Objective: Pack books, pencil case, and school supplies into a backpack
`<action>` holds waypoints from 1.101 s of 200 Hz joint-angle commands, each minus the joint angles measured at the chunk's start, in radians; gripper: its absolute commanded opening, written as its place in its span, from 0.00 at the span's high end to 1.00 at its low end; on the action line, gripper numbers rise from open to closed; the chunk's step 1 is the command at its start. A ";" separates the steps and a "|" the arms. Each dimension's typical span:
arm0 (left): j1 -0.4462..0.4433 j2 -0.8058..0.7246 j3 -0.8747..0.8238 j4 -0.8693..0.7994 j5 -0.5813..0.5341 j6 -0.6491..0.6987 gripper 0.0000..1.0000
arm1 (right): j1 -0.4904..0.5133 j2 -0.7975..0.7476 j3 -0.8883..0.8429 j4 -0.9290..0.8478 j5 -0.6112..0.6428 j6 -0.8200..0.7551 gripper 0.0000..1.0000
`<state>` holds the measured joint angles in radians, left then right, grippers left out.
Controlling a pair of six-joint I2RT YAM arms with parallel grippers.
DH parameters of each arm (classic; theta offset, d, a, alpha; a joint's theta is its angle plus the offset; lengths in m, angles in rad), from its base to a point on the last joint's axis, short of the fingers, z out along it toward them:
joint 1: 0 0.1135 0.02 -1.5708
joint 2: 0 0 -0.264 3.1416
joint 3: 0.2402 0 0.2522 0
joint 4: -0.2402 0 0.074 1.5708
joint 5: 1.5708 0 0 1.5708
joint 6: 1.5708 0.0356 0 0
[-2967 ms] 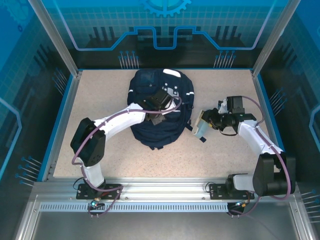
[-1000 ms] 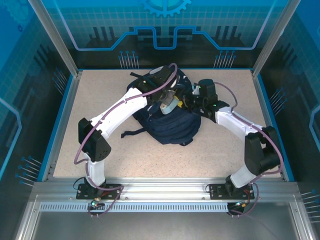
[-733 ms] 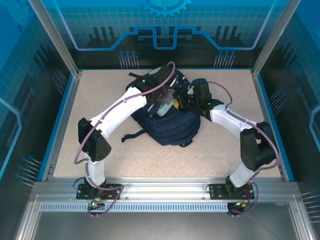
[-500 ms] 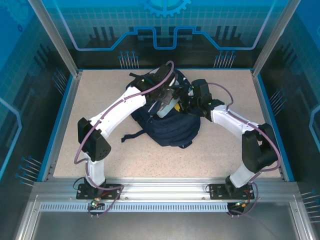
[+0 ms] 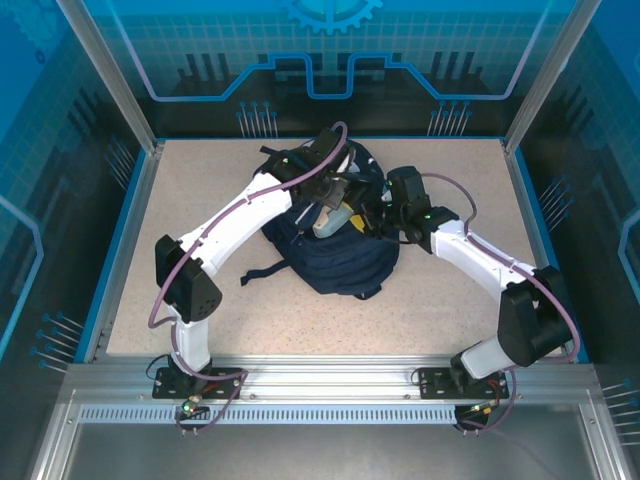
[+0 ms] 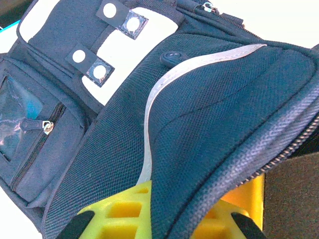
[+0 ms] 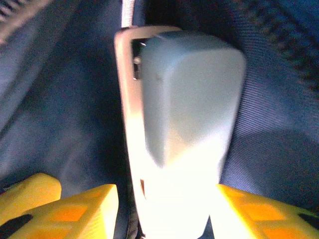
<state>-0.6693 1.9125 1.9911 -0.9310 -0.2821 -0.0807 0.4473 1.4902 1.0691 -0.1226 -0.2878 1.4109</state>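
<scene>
The navy backpack (image 5: 335,255) lies mid-table with its top toward the back. My left gripper (image 5: 335,190) is shut on the edge of its opening and holds the flap up; in the left wrist view the fabric (image 6: 199,99) runs between the yellow fingers of that gripper (image 6: 174,216). A grey-blue pencil case (image 5: 332,220) with a cream edge sits in the opening. My right gripper (image 5: 378,212) is just right of it, open. In the right wrist view the pencil case (image 7: 189,99) stands between the fingers of that gripper (image 7: 164,209), with a dark gap at the left finger. The books are out of view.
A dark strap (image 5: 262,272) trails from the backpack toward the front left. The backpack's front pocket zipper (image 6: 47,127) and white patches (image 6: 124,50) face the left wrist camera. Blue rails and glass walls (image 5: 140,200) enclose the table.
The right gripper carried the pencil case from the right of the table into the backpack's opening, its jaws widened, and the arm has drawn back slightly right. The left gripper still holds the flap.
</scene>
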 commanded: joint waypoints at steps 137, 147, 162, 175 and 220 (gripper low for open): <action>0.031 -0.092 -0.081 0.198 0.073 -0.091 1.00 | 0.045 0.269 0.069 0.441 -0.057 0.047 0.77; 0.037 -0.101 -0.102 0.210 0.080 -0.102 1.00 | 0.043 0.264 0.064 0.443 -0.070 0.025 0.76; 0.050 -0.118 -0.141 0.232 0.099 -0.121 0.99 | 0.037 0.236 0.037 0.426 -0.088 0.002 0.72; 0.064 -0.131 -0.176 0.251 0.132 -0.142 0.98 | 0.032 0.186 0.007 0.345 -0.090 -0.021 0.67; 0.107 -0.186 -0.291 0.310 0.296 -0.190 0.71 | 0.021 -0.063 -0.157 0.119 -0.016 -0.105 0.48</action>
<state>-0.5827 1.8221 1.7382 -0.7406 -0.1333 -0.2016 0.4709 1.5597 0.9627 0.1631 -0.3447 1.3872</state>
